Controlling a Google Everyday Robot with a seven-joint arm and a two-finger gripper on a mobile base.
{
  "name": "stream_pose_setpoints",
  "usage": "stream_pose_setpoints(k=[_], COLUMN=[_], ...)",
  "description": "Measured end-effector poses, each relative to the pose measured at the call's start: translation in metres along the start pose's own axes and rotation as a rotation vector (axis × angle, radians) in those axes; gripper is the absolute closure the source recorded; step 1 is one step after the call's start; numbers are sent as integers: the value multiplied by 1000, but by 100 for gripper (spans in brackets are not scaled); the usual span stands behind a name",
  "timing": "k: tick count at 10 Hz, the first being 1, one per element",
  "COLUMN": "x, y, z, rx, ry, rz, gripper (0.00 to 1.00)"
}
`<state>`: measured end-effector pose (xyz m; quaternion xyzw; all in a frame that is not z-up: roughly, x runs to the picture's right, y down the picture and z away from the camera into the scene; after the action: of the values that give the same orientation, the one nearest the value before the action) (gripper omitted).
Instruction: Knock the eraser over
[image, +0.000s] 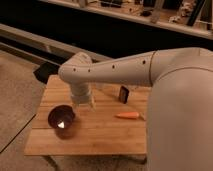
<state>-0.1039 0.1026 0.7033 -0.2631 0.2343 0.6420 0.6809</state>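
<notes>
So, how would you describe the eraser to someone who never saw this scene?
Find the wooden table under the white arm. Toward its far edge, right of the hand that hangs near the dark bowl, stands the eraser. It is a small, thin, near-black upright slab, unlike the round bowl or the orange carrot.

Three small items on one wooden table (105, 135).
One eraser (123, 94), one dark bowl (54, 115), one orange carrot (128, 115); one gripper (85, 103) hangs over the table just beside the bowl.

The wooden plank table (105, 136) bears a dark round bowl (62, 121) near its left edge, an orange carrot (128, 115) near the right edge, and a thin black eraser slab (123, 93) upright by the far edge, with the gripper (85, 103) over its left half.
</notes>
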Motion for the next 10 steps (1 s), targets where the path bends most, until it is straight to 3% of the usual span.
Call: stream_pose_setpoints(k=[7, 10], x=[0, -24], y=[0, -17], z=[0, 20], rx=[0, 19], ry=[0, -14], rz=[-2, -28], gripper=[35, 35])
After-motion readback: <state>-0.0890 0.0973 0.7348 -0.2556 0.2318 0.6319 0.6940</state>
